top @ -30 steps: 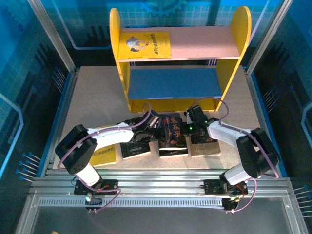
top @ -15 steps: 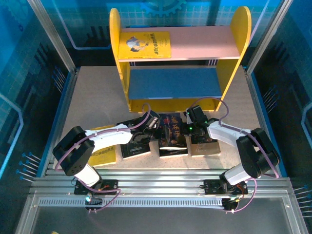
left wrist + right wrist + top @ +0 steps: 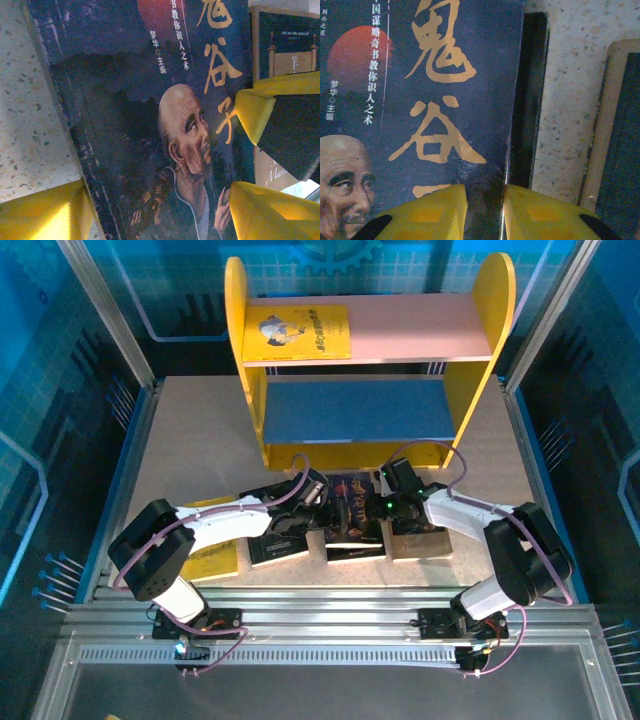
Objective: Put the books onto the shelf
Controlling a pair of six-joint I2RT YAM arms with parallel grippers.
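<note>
Reading 鬼谷子 in gold, the portrait book [image 3: 445, 75] credits 梦华主编.

White left arm [image 3: 215, 520] and right arm [image 3: 470, 510], black at the joints, each trailing a mauve cable [image 3: 425, 445], green light [image 3: 389, 506] glowing on the right one, yellow pincer fingers [image 3: 430, 210].

The speckled table [image 3: 190, 450] carries the yellow-sided shelf [image 3: 490, 310] at its far side, a yellow book [image 3: 297, 332] flat on its pink upper board, and nearer, a row of second yellow book [image 3: 215, 562], black book [image 3: 278, 546], dark portrait book [image 3: 352, 530] and brown-edged book [image 3: 420, 542].
</note>
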